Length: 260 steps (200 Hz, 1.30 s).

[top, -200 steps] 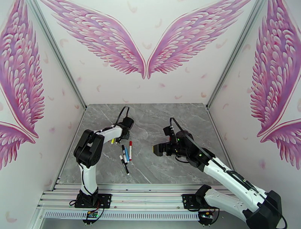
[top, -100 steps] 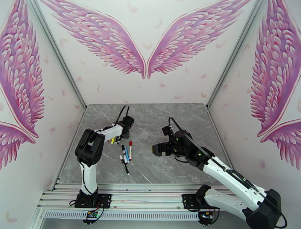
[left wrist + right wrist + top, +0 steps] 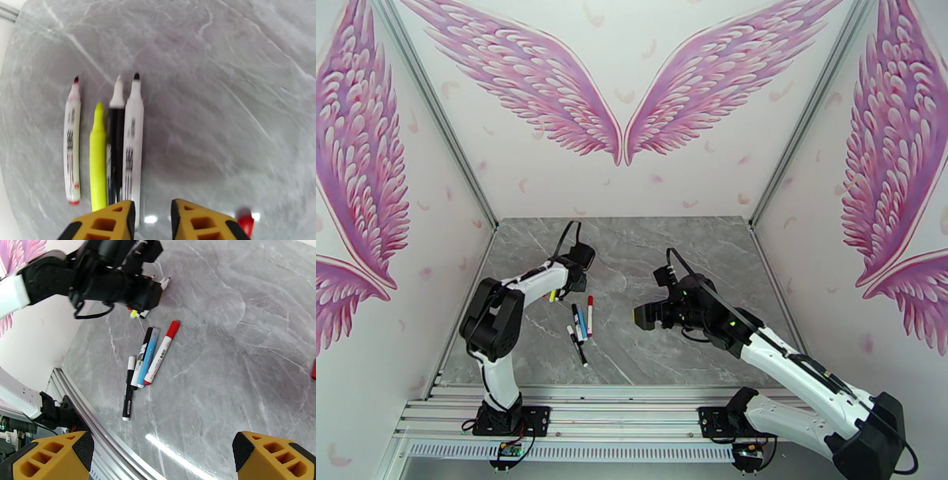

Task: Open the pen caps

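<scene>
On the grey table, four uncapped pens are seen just ahead of the slightly parted, empty left gripper, while the red-capped marker is best taken mid-barrel by the wide-open, empty right gripper so its cap can be pulled straight off.

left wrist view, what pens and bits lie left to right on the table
white marker with red tip, yellow highlighter, black pen with white tip, white marker with black tip, small red cap-like piece
</scene>
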### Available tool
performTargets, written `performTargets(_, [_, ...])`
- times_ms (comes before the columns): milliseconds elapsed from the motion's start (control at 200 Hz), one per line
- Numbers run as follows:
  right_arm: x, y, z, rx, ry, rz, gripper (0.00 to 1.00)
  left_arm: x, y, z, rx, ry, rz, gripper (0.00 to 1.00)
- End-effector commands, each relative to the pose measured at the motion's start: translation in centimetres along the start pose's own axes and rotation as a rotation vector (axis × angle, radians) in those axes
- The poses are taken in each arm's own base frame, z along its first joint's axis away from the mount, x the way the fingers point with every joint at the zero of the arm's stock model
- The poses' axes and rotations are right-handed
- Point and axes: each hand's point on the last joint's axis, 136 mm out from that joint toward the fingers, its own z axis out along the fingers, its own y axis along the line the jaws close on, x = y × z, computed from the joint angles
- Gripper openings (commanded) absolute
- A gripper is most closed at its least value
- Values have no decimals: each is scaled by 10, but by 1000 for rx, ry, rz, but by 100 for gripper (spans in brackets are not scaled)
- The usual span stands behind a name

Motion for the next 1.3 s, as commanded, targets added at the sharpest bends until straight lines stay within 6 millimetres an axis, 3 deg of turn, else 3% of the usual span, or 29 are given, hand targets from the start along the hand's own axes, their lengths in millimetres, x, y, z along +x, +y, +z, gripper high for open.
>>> performTargets(0, [-4,5,-5,16,-10,-32,99,38,4,-23,69,70,-121,33])
performTargets(105, [-3,6,-5,21,-11,-38,99,73,4,-34,123,113,-198,37])
performTargets(240, [0,4,-4,38,-3,-27,99,111,-11,-48,219,162,-277,47])
performTargets(400, [4,4,-2,40,11,-19,99,140,-36,-62,302,189,-315,50])
performTargets(525, [7,1,-2,51,21,-11,99,159,-45,-61,305,212,-330,51])
performTargets(765, [11,0,-4,53,17,2,99,180,-40,-52,252,236,-346,47])
performTargets(1294, [14,-5,0,67,20,7,99,194,-26,-49,193,260,-330,37])
